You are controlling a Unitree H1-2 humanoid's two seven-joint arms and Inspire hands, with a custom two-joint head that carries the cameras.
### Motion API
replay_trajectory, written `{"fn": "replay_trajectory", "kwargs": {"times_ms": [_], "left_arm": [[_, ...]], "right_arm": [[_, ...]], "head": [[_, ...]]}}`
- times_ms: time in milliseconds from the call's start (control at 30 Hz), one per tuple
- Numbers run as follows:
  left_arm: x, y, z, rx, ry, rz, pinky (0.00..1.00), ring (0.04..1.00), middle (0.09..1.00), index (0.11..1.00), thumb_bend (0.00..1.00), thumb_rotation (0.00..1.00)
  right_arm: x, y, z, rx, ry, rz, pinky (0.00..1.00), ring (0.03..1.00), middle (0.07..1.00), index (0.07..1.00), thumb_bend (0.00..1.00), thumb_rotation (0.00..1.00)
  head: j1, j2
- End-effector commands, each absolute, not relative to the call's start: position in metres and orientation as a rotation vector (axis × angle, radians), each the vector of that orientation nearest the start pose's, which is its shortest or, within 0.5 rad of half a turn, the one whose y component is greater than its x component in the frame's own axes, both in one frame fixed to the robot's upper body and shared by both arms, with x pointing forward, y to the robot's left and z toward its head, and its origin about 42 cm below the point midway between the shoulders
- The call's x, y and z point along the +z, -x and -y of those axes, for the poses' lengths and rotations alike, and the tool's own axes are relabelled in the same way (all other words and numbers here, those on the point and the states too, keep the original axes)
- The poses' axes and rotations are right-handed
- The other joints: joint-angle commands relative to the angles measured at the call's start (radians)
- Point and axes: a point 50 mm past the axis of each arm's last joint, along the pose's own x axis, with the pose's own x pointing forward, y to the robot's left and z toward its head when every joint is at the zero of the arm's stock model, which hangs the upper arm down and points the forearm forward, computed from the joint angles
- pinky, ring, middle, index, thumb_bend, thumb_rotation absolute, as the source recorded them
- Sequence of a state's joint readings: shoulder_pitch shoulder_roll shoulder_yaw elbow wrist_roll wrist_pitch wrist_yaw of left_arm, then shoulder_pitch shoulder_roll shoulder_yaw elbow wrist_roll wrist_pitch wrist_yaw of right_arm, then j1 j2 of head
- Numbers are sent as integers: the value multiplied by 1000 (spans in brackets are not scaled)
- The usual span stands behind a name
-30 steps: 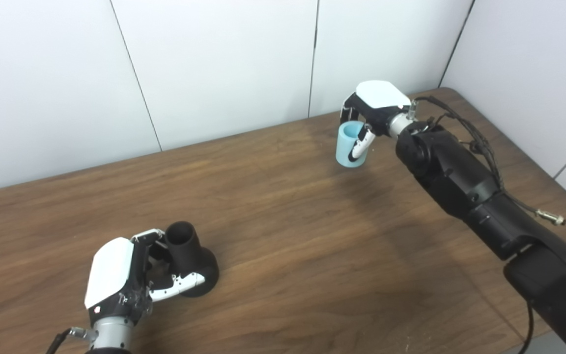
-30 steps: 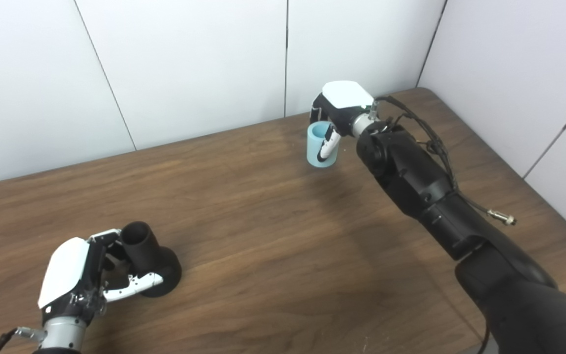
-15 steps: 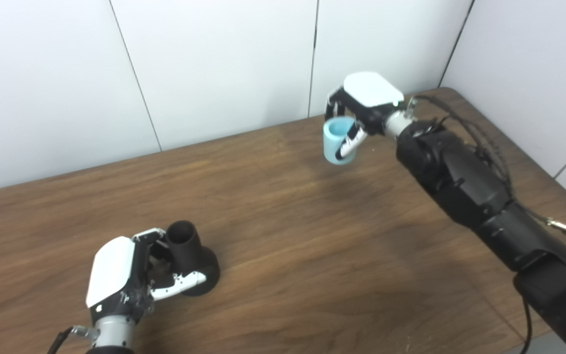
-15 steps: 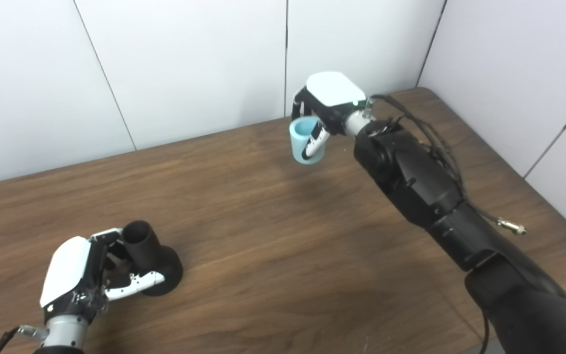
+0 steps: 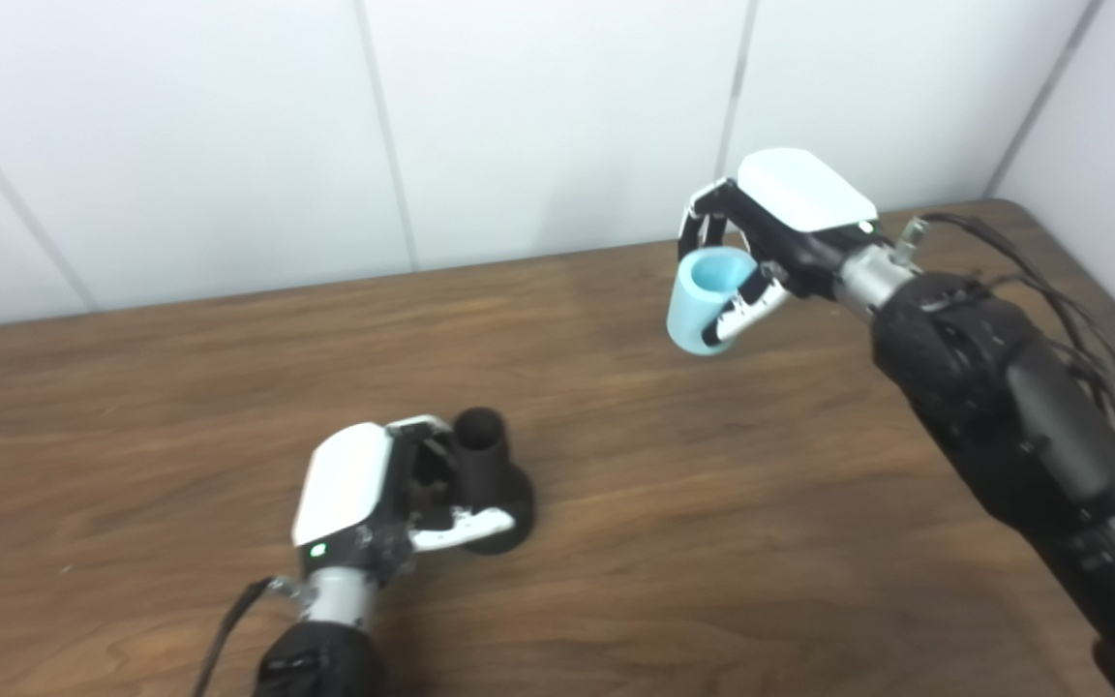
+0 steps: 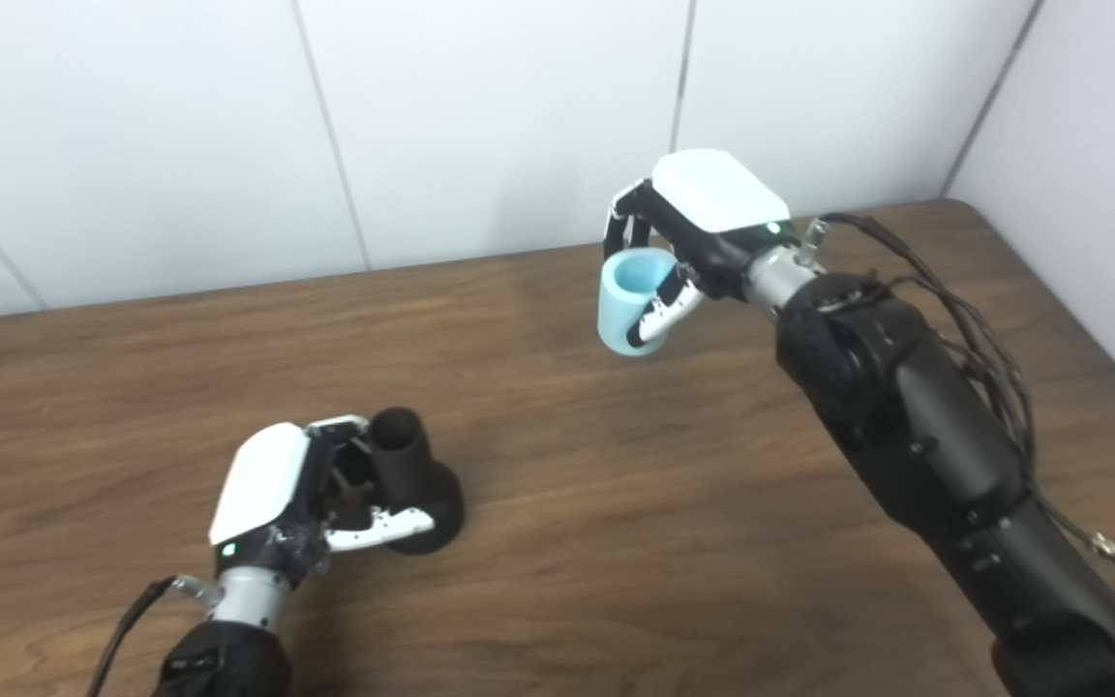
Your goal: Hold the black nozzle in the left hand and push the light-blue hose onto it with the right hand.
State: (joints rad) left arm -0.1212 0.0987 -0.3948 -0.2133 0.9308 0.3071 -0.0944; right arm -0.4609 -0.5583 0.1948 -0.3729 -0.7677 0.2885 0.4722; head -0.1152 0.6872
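Nozzle (image 5: 485, 474) first, since everything else is placed from it: the black piece stands on the wooden table (image 5: 674, 503) on its flared base, its narrower neck pointing up and leaning a little away from the robot, open mouth uppermost. The left hand (image 5: 378, 494) sits just beside it on the near-left side, fingers curled round the neck and thumb laid across the front of the base, so it is clamped on the nozzle. It rests on the table rather than being lifted.

Far off to the right of the nozzle and further back, near the wall (image 5: 538, 116), the right hand (image 6: 688, 247) is closed round the light-blue hose (image 6: 630, 302), a short tube held clear of the table. Its long axis runs roughly up and down, tilted slightly, with one open end facing up; its lower end cannot be seen into.

The coming move turns on this gap: the hose lies well apart from the nozzle, up and to the right, and I judge it must travel down and leftward, then line its lower opening up with the leaning neck before any push.

Counted: one nozzle, one hose, two hands, each holding its own piece.
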Motion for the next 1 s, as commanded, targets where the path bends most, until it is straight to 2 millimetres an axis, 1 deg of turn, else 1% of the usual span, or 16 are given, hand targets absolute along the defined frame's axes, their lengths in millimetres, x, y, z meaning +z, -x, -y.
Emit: {"fn": "replay_trajectory", "kwargs": {"times_ms": [0, 67, 167, 267, 333, 433, 467, 500, 567, 667, 700, 767, 833, 900, 967], "left_arm": [[151, -294, -132, -204, -1047, 112, 395, 485, 452, 497, 526, 0], [151, -293, -130, -201, -1044, 115, 382, 474, 441, 498, 525, 0], [152, -293, -128, -198, -1049, 120, 370, 468, 424, 501, 524, 0], [152, -292, -125, -199, -1056, 124, 382, 478, 428, 501, 524, 0], [152, -291, -124, -199, -1057, 125, 392, 483, 432, 499, 525, 0], [151, -291, -122, -199, -1053, 123, 401, 492, 438, 499, 525, 0], [151, -291, -122, -198, -1050, 125, 404, 498, 440, 499, 525, 0], [150, -291, -121, -197, -1048, 126, 404, 500, 440, 499, 525, 0], [150, -291, -120, -195, -1045, 129, 404, 501, 444, 499, 525, 0], [149, -291, -119, -189, -1038, 134, 419, 505, 466, 495, 526, 0], [149, -291, -118, -189, -1036, 136, 420, 504, 461, 496, 526, 0], [149, -291, -117, -190, -1033, 142, 426, 507, 459, 497, 526, 0], [149, -291, -116, -190, -1030, 146, 429, 511, 456, 498, 526, 0], [149, -291, -116, -190, -1032, 147, 434, 519, 462, 496, 526, 0], [150, -291, -115, -191, -1034, 147, 435, 524, 464, 495, 526, 0]], "right_arm": [[339, -354, 258, 172, 1333, 405, 361, 386, 473, 489, 531, 2], [340, -350, 249, 196, 1316, 435, 328, 352, 440, 501, 531, 0], [341, -348, 236, 230, 1291, 468, 313, 343, 432, 503, 531, 0], [343, -346, 223, 262, 1270, 499, 396, 406, 460, 496, 532, 0], [345, -343, 217, 277, 1251, 518, 418, 425, 464, 494, 532, 0], [349, -336, 209, 288, 1217, 549, 389, 407, 469, 491, 533, 0], [351, -334, 207, 292, 1207, 558, 351, 384, 467, 491, 533, 0], [351, -333, 206, 294, 1201, 563, 335, 377, 468, 490, 533, 0], [354, -329, 203, 308, 1194, 569, 326, 371, 468, 491, 533, 0], [359, -322, 198, 321, 1188, 584, 389, 415, 474, 490, 532, 0], [361, -320, 196, 320, 1186, 592, 391, 419, 476, 488, 532, 0], [364, -318, 195, 318, 1181, 601, 350, 397, 482, 484, 532, 0], [367, -315, 194, 323, 1177, 608, 303, 350, 476, 488, 532, 0], [369, -314, 193, 329, 1173, 612, 306, 340, 474, 490, 532, 0], [370, -313, 193, 333, 1168, 616, 256, 295, 472, 493, 532, 0]], "head": [[3, 0], [13, 2], [30, 4], [51, 6], [63, 8], [81, 10], [87, 11], [89, 11], [96, 11], [104, 12], [107, 12], [113, 13], [118, 14], [119, 16], [119, 16]]}}
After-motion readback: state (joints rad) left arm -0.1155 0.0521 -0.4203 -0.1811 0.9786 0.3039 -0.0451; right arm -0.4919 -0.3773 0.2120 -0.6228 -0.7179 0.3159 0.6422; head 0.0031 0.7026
